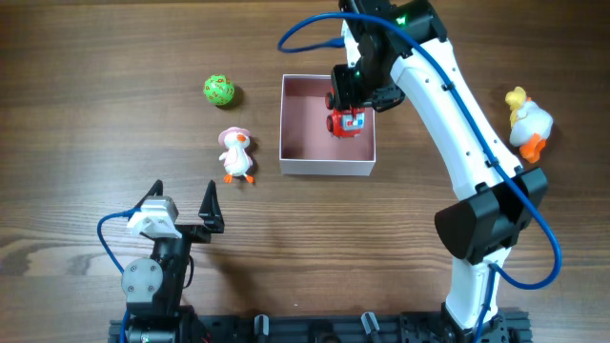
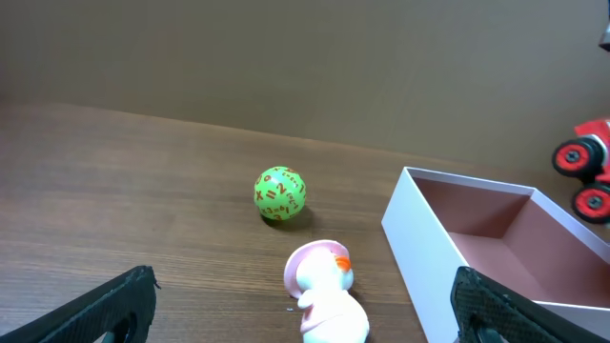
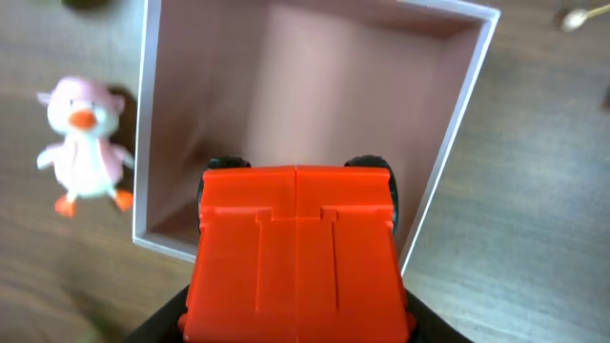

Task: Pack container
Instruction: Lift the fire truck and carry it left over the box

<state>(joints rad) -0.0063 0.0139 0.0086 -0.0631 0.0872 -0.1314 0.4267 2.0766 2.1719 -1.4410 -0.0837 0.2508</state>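
Wooden table (image 1: 95, 114); my right gripper (image 1: 345, 107) clamps the toy truck (image 3: 297, 248) by its sides above the likely light container (image 1: 327, 167), left gripper (image 1: 181, 200) wide.

The box (image 1: 305, 133) is open from above; its 9 o'clock half is bare; the red truck (image 1: 347, 124), clamped in the right gripper (image 1: 348, 110), fills its 2 o'clock corner; a pink-hatted duck (image 1: 235, 154) stands near at 9 o'clock, a green ball (image 1: 219, 90) at 10; the right arm (image 1: 448, 105) bars 3 to 5 o'clock; bare table (image 1: 315, 219) lies at 6.
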